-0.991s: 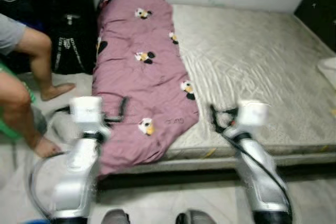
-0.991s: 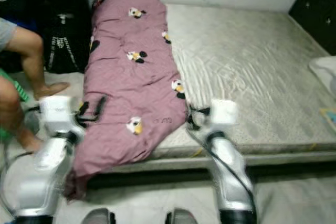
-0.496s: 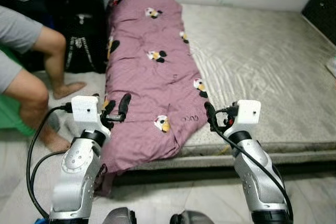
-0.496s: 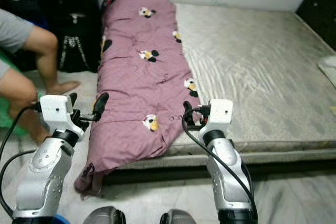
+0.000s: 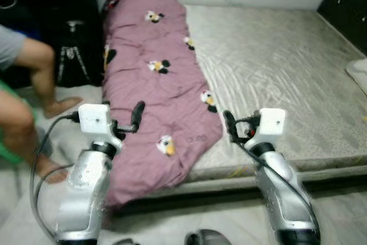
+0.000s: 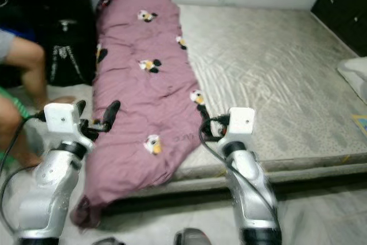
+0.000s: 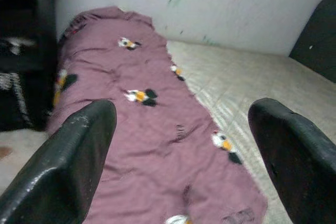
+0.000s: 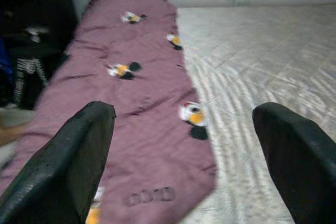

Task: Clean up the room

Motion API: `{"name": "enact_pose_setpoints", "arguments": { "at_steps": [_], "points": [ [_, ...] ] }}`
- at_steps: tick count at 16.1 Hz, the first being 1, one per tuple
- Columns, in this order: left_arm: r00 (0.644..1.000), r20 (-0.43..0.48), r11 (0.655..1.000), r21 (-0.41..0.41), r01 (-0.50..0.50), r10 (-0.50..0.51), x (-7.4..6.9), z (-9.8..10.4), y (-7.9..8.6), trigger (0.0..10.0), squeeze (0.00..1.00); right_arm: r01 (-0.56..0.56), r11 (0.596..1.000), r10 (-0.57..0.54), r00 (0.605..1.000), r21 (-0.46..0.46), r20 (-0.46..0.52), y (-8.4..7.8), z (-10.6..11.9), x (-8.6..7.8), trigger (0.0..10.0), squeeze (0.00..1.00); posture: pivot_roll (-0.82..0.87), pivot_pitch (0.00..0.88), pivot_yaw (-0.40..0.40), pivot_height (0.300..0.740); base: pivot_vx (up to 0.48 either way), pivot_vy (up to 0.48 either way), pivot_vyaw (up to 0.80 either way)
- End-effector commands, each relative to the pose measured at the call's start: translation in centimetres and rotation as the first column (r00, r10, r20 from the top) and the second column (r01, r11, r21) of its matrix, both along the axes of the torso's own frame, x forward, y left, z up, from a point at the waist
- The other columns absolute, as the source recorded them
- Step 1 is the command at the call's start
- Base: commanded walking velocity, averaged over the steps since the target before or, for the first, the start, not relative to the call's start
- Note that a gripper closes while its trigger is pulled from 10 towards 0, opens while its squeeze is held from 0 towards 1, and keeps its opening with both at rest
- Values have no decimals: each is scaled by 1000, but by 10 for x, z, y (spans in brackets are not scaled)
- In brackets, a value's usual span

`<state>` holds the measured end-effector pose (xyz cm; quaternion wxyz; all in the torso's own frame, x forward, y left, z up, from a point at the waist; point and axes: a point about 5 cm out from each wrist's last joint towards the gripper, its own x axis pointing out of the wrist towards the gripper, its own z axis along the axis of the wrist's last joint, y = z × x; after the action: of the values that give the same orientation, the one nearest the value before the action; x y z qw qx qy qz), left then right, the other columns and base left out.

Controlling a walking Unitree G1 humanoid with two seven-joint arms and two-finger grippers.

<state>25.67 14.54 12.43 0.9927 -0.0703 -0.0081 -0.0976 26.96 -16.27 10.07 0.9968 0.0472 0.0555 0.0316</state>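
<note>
A mauve blanket (image 5: 155, 90) lies along the mattress (image 5: 281, 67), its near end drooping floorward. Both the left gripper (image 5: 127, 123) and right gripper (image 5: 230, 127) hover with fingers apart; best pinch the near corners evenly.

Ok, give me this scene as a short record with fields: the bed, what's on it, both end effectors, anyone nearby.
bed: bare mattress raised off the floor
cover: purple blanket with cartoon prints, along the mattress's left side, near end hanging over the edge
left end effector: open, raised over the blanket's left edge
right end effector: open, above the blanket's near right corner
person: bare legs at left of the bed
</note>
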Motion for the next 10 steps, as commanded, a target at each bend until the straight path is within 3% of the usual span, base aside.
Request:
{"name": "enact_pose_setpoints", "arguments": {
  "at_steps": [1, 3, 7, 10],
  "points": [
    [1000, 5, 1000, 17, -16, 16, -1, 1, 5, 10000, 0, 3, 1000, -3, 1000, 1, 17, 1, 4, 2, 10000, 0, -7, 51, -87, 740, 326, 0, 0],
    [1000, -5, 999, 21, -28, 28, 0, 0, 6, 10000, 0, 6, 1000, -6, 1000, -2, 19, 0, 5, 2, 10000, 0, -9, 55, -88, 740, 291, 0, 0],
    [999, -14, 999, 26, -31, 32, -1, -1, 6, 10000, 0, 12, 1000, -12, 1000, -8, 21, -2, 5, 3, 10000, 0, -8, 61, -89, 740, 0, 0, 0],
    [996, -22, 992, 96, -82, 85, -7, -6, 11, 10000, 0, 4, 1000, -3, 1000, -15, 15, 0, 3, 6, 10000, 0, 10, 75, -90, 740, 0, 0, 0]
  ]
}}
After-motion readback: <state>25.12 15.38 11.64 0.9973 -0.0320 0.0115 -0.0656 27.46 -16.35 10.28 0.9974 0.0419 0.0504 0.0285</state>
